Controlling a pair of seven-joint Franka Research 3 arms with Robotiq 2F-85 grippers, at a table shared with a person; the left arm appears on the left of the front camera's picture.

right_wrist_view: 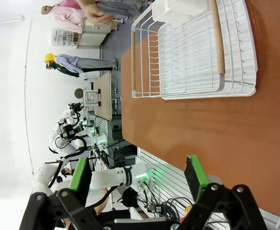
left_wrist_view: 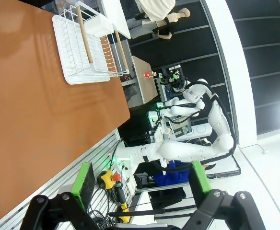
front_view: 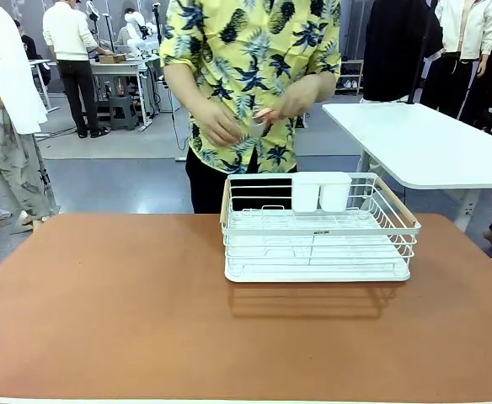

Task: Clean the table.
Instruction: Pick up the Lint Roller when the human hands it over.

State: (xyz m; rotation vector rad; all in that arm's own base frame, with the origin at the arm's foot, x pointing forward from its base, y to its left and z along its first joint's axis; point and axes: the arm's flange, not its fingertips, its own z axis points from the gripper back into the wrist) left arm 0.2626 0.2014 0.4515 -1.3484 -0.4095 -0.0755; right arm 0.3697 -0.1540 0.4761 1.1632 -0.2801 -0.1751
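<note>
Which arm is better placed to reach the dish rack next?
Right, probably. The dish rack sits right of middle on the table, and looks larger and nearer beyond the right hand than beyond the left hand. Both hands are open and empty.

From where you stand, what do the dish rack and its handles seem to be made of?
The dish rack looks like thin white coated metal wire, judging by its fine bars, over a glossy tray, probably plastic. The handles look like pale wood, matte and tan.
</note>
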